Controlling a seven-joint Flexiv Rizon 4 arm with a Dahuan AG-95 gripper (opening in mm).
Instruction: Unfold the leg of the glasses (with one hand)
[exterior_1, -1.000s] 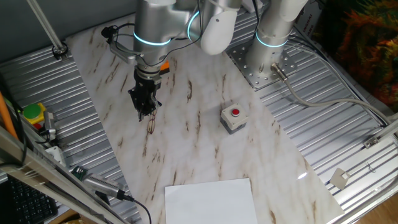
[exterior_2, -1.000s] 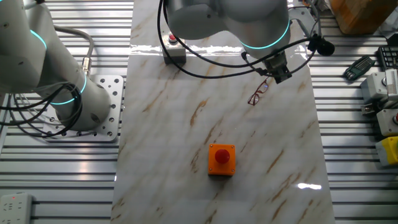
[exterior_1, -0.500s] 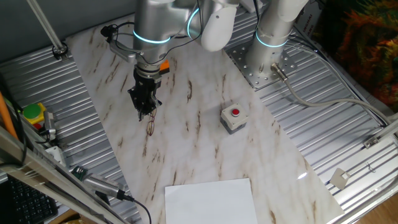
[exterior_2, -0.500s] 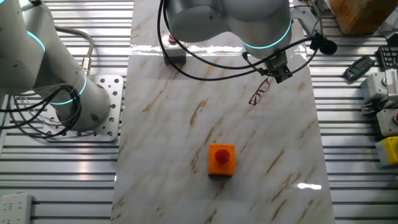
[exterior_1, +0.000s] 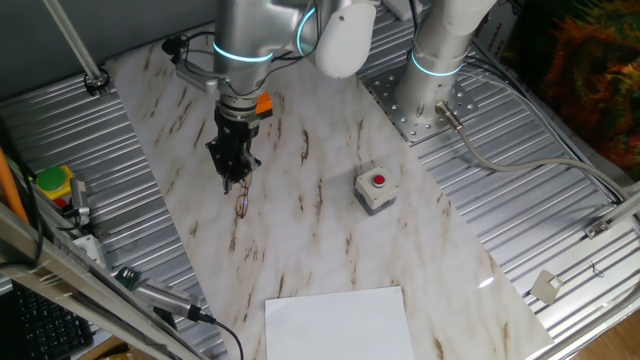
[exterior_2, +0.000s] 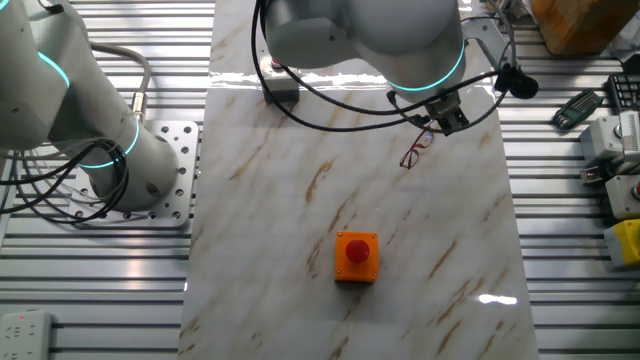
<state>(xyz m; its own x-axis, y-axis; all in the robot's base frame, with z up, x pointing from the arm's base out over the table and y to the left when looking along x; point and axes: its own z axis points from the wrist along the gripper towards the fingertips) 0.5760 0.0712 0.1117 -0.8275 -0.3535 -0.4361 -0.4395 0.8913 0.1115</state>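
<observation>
The glasses (exterior_1: 242, 202) (exterior_2: 413, 153) hang from my gripper above the marble board, a small dark reddish wire frame with clear lenses. My gripper (exterior_1: 233, 181) (exterior_2: 434, 127) points down at their far end, its dark fingers closed together. The thin leg (exterior_2: 427, 136) runs up from the frame into the fingertips, and the part held there is hidden by them. The rest of the frame stretches away from the gripper toward the board's middle.
A grey box with a red button (exterior_1: 373, 189) (exterior_2: 280, 78) stands right of the glasses in one view. An orange button box (exterior_2: 356, 256) (exterior_1: 262, 104) sits just behind the wrist. White paper (exterior_1: 340, 322) lies at the board's near edge. The arm's base (exterior_1: 430, 95) is at the back right.
The wrist and upper arm have shifted slightly; the fingertips stay at the glasses' end. The glasses have barely moved.
</observation>
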